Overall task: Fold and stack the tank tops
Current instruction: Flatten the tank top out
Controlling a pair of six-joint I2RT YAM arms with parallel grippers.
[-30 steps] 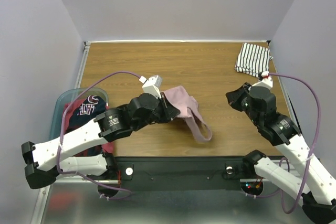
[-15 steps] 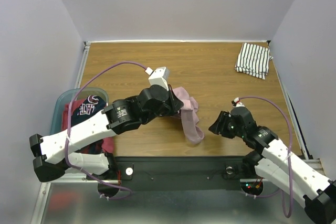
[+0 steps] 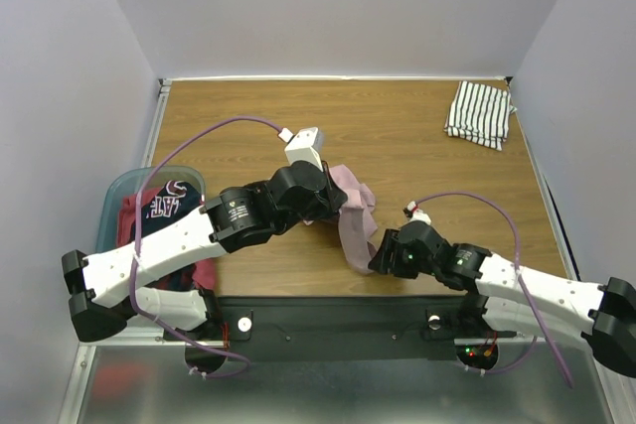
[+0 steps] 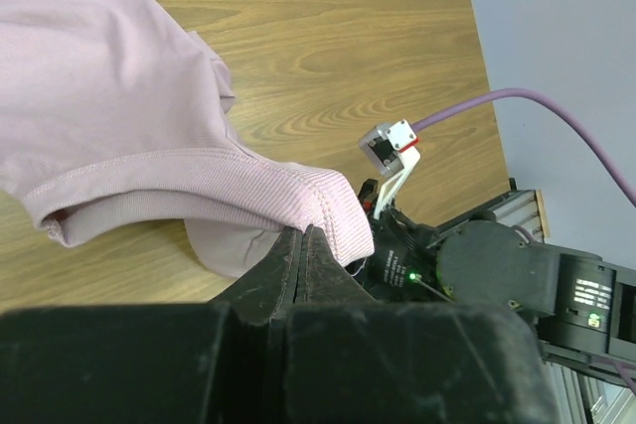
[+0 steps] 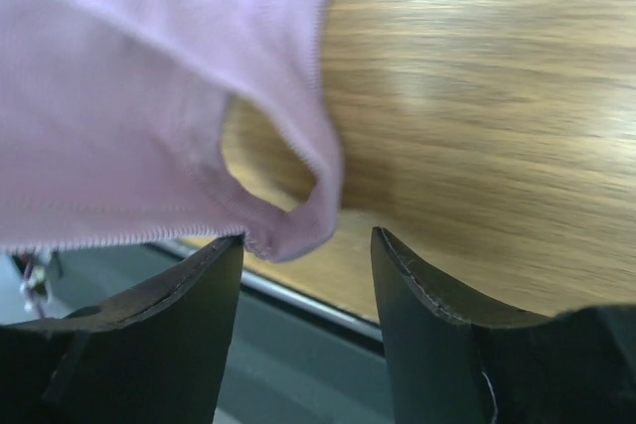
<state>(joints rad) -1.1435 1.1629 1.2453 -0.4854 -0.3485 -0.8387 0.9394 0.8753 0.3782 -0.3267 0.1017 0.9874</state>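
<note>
The dusty pink ribbed cloth tank top hangs over the table near the middle of its near edge. The left jaws are pressed together, pinching its hem. The right jaws stand spread, with the dangling strap loop just in front of their gap (not gripped yet). Closing here might catch only that thin loop, or miss; the cloth could then bunch up or slip off the near edge. The folded white black-striped top lies at the far right corner.
</note>
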